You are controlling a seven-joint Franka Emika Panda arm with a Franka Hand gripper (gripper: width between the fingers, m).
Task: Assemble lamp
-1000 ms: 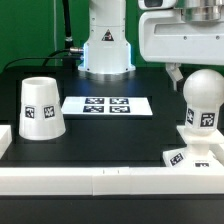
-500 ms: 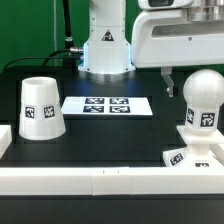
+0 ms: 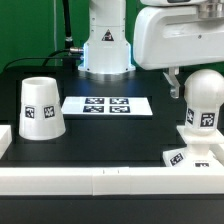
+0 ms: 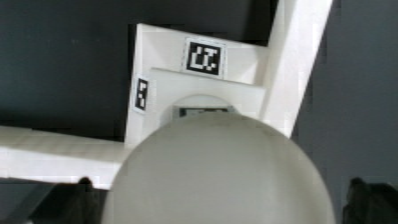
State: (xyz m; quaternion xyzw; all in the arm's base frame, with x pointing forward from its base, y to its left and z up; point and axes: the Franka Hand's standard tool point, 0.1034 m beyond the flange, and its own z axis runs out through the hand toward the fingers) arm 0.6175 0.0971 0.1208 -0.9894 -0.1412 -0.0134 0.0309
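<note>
Black table (image 3: pixel 110 135), white-railed: bulb (image 3: pixel 203 98) upright on base (image 3: pixel 192 160), near right; shade (image 3: pixel 41 107) well apart, left. Arm's fingers (image 3: pixel 172 83) spread wide, flanking bulb head, gripping nothing.

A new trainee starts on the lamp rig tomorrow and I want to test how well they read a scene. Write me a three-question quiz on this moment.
1. True or false: the shade sits over the bulb.
2. What stands upright on the base? A) the shade B) the bulb C) nothing
3. Fill in: in the wrist view, the gripper is open with one finger on either side of the ____.
Key: 1 false; 2 B; 3 bulb.
</note>
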